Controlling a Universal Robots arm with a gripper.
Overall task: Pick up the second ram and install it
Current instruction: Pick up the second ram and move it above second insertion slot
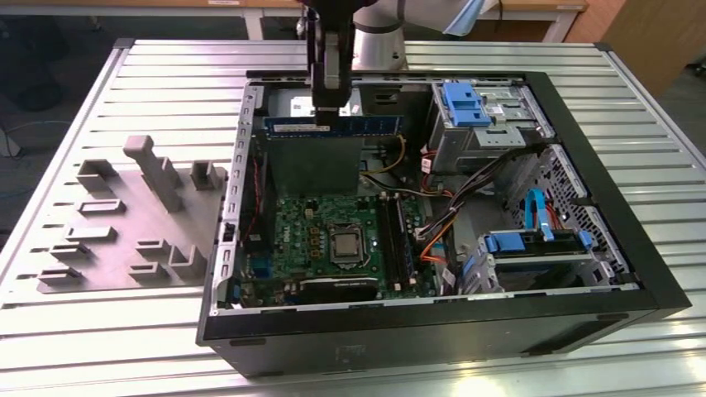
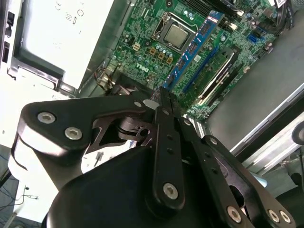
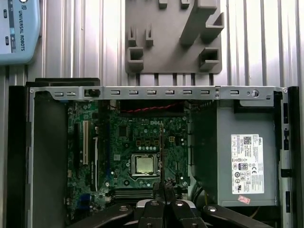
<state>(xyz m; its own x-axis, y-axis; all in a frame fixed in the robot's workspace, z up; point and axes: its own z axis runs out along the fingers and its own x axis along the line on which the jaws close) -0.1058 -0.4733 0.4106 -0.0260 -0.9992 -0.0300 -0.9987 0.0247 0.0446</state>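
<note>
The wide ribbed metal table carries everything. On it lies the big black computer case, open on its upper side. Just beside the case, on the exterior view's left, sits the grey plastic fixture plate with upright blocks. Inside the case the large green motherboard lies flat (silver processor near its middle). Over the case's far end hangs the black gripper, fingers pinching the second ram, a slim, long blue-green memory stick. It is held level and on edge, clear of the board. In the second wrist view the stick juts out from the clamped fingertips above the motherboard.
</note>
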